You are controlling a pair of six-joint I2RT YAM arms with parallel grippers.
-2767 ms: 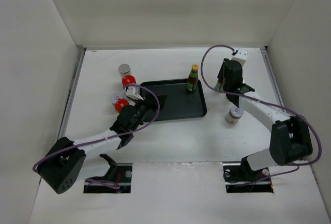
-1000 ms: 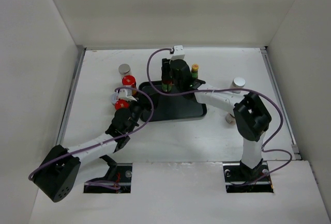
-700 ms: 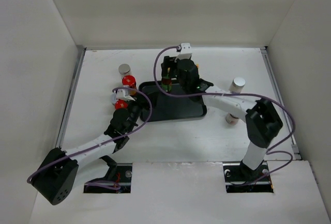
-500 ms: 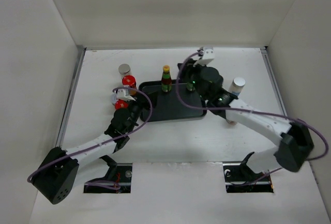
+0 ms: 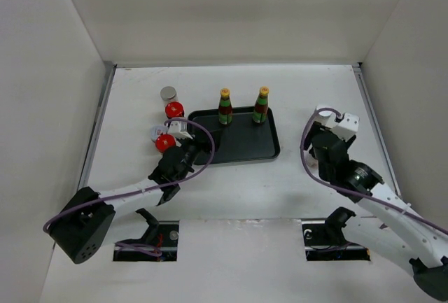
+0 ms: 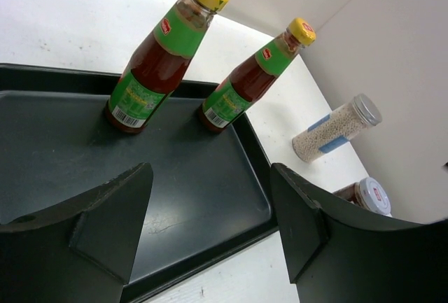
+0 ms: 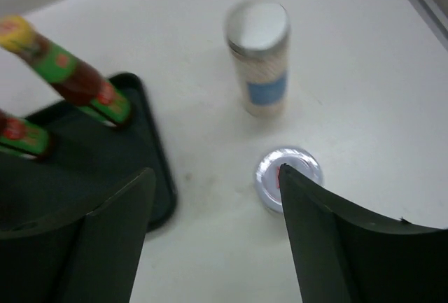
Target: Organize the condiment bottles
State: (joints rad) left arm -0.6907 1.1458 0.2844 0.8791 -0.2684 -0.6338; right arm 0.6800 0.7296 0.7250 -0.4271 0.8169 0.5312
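Two of the eight are sorted, by my count. The left bottle and the right bottle stand upright, side by side, at the far edge of the tray.

Everything else sits on the table:
- Left of the tray is a close cluster: the far silver jar, far red jar, near silver jar and near red jar.
- Right of the tray are the cylinder and, nearer, the right jar.

The left gripper hangs at the tray's near-left corner, fingers apart, holding nothing. The right gripper hangs above the right jar, jaws wide and empty. I'd guess that jar goes next.
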